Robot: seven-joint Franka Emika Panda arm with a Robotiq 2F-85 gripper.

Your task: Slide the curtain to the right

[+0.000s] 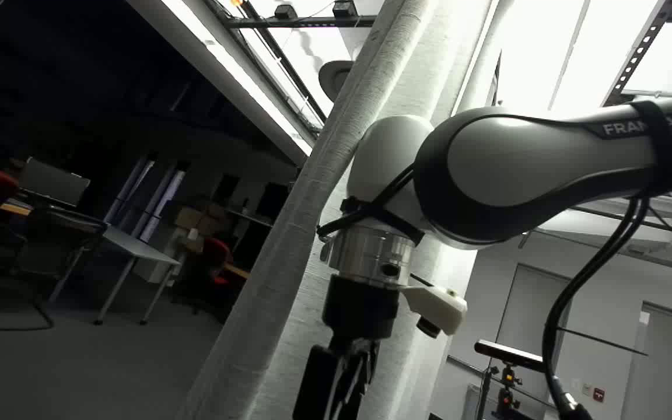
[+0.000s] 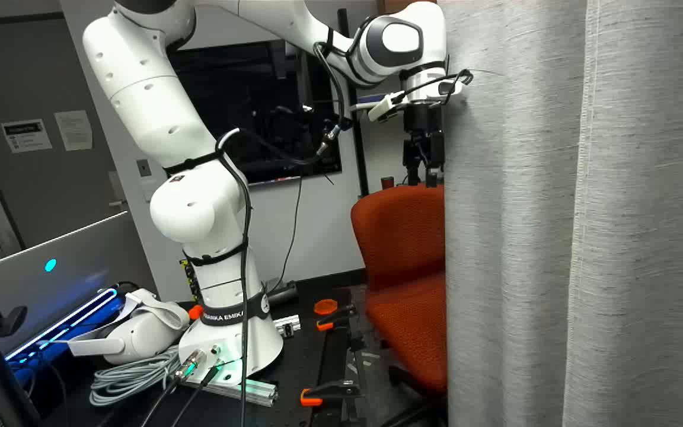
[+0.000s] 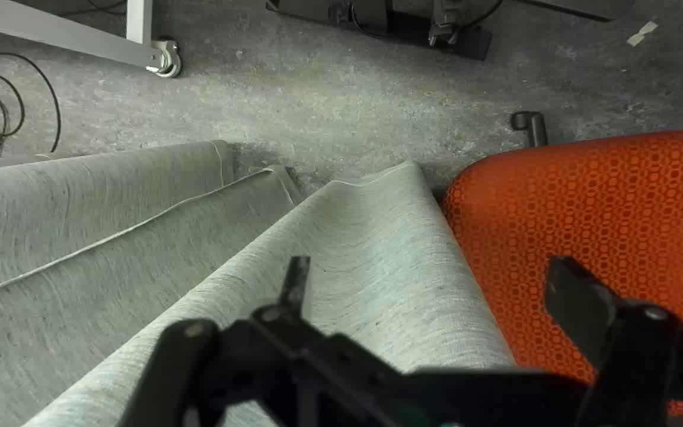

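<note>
The curtain is tall, pale grey and finely woven, with long vertical folds. It shows in both exterior views (image 1: 298, 256) (image 2: 519, 237) and in the wrist view (image 3: 377, 255). My gripper (image 2: 423, 172) points down beside the curtain's near vertical edge. In the wrist view the gripper (image 3: 427, 284) is open, its black fingers wide apart. One finger overlaps the curtain's folds; the other overlaps an orange chair. The curtain's edge shows in the gap between them, but I cannot tell whether fabric lies at finger depth. In an exterior view my gripper (image 1: 336, 382) is cut off at the bottom.
The orange chair (image 2: 404, 237) stands below my gripper beside the curtain; it also shows in the wrist view (image 3: 555, 196). The arm's base (image 2: 232, 344) is on a black table with clamps, cables and a headset (image 2: 146, 332). A wheeled stand leg (image 3: 80, 35) is on the floor.
</note>
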